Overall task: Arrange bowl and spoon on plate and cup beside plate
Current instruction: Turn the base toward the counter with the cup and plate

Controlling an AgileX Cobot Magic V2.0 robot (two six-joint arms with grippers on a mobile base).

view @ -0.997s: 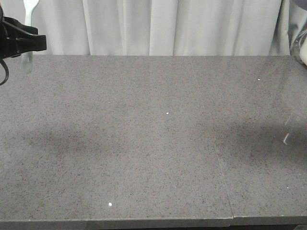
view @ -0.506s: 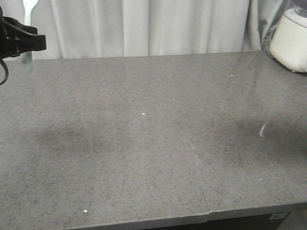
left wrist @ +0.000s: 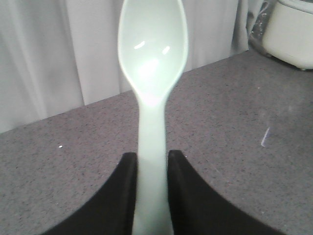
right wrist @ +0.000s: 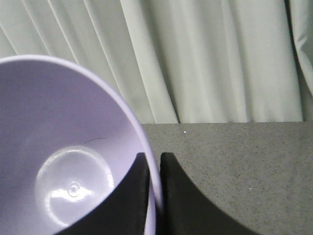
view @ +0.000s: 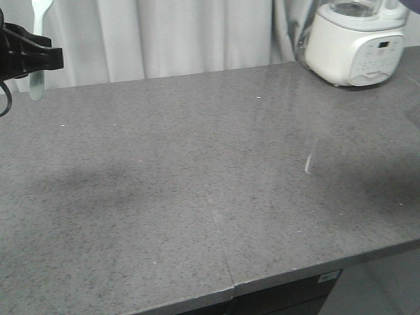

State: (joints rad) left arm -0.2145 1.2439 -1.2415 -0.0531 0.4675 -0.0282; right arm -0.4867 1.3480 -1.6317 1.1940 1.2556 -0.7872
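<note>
Where the two black fingers [left wrist: 115,200] of the left gripper [left wrist: 150,164] come together, they pinch the handle of the spoon [left wrist: 152,73]. It stands upright with its scoop above them, held in the air at the far left of the counter [view: 197,170]. On the other side, the fingers [right wrist: 183,200] of the right gripper [right wrist: 154,164] are clamped on the rim of the bowl [right wrist: 68,161], one inside the wall and one outside. The bowl is tipped so its hollow faces the wrist camera, and it looks to be carried rather than resting on anything. From the front, that arm can't be seen, and only a bit of the bowl shows at the top right corner.

Beyond the hands there is grey speckled stone, a white cooker [view: 354,42] at the far right corner and a pale curtain [view: 184,33] behind. No plate or cup shows in any view.

So, as I read it, two pieces are in hand but nothing is arranged. Bowl and spoon have yet to reach the plate, and the cup is not yet handled.
</note>
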